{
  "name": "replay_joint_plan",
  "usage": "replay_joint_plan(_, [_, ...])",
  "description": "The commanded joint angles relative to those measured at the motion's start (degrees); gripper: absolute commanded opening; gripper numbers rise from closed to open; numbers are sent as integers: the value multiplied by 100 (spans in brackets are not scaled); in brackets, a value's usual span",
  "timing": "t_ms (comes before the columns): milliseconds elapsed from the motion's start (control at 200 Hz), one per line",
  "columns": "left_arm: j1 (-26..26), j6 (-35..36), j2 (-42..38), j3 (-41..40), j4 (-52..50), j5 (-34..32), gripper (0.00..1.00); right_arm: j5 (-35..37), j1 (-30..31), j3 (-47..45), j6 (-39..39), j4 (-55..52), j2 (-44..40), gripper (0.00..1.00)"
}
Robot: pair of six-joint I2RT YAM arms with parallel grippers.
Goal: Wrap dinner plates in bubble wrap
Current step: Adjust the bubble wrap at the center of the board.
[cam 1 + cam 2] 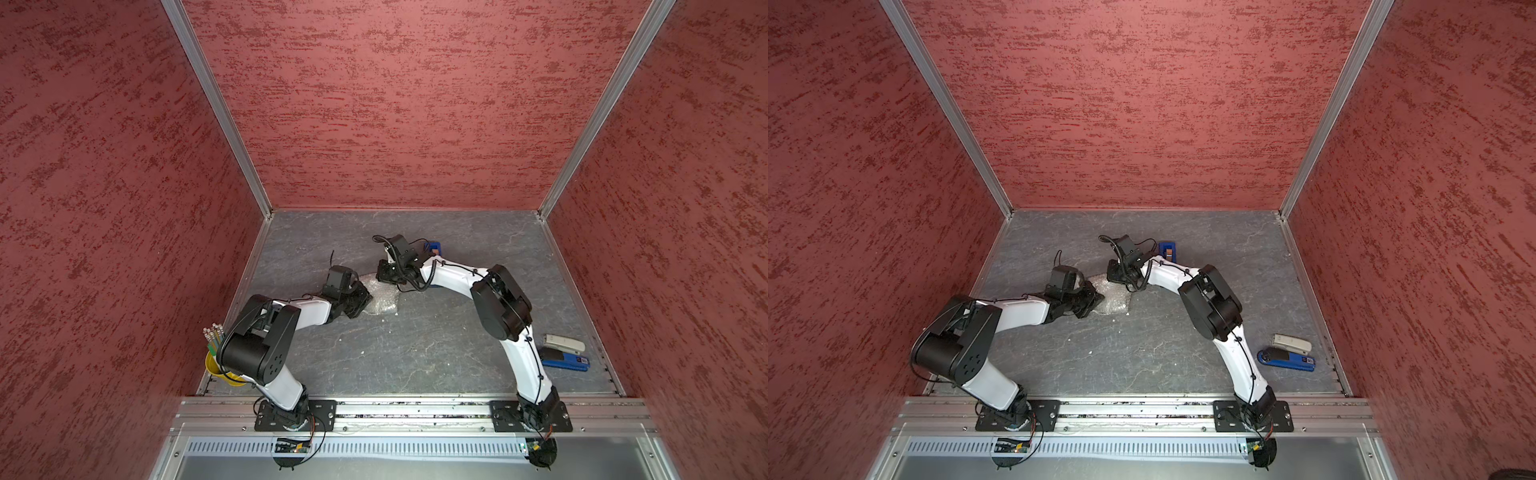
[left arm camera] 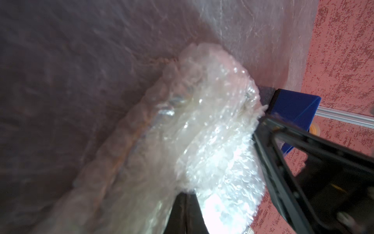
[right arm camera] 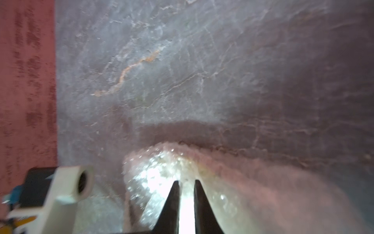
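A crumpled bundle of clear, whitish bubble wrap (image 1: 381, 301) lies on the grey, stone-veined tabletop (image 1: 415, 357), and both arms meet at it. The small round yellow plate (image 3: 203, 170) is inside that bundle. It shows only in the two wrist views, as a faint yellowish arc under the film, and its pattern cannot be made out. The left gripper (image 1: 367, 299) comes at the bundle from the robot's left side and touches its edge. In the left wrist view its black fingers (image 2: 183, 210) lie pressed together with no gap, their tips sunk into a fold of the wrap. Whether a layer is pinched between them cannot be told. The right gripper (image 3: 186, 182) is at the bundle's far edge, tilted down onto it. Its jaws stand only a narrow slit apart, bright film shows through the slit, and nothing looks clamped. Just beyond the bundle, behind the right arm's wrist, stands a small blue rectangular box (image 1: 433, 248). Well away from the bundle, toward the robot's right and nearer the arm bases, lie a pale grey stapler (image 1: 566, 343) and, just beside it, a blue-and-black stapler (image 1: 564, 361). Well away on the bundle's other side, by the left arm's base, a yellow cup (image 1: 216, 368) holds pencils (image 1: 214, 334), seen in a top view.
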Motion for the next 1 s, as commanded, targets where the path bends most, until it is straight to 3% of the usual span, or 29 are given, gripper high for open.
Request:
replay_joint_plan(0, [48,112,178,-89,-315,72,2,411,1,295,-461,-644,361,18])
replay_joint_plan(185, [118,114,73,168,-598,206,3,248,1,318,-538,-747,535,18])
replay_joint_plan(391, [101,258,-202,1026,-1190,16,9,-210,1,-187,-182,-368,235,17])
replay_joint_plan(676, [175,218,726,1726,-891,-15,3,-394,-1,-86,-4,-412,235,15])
replay_joint_plan(992, [254,202,1193,1475,-596,-72,0,-513,-67,87,106,-524,5,15])
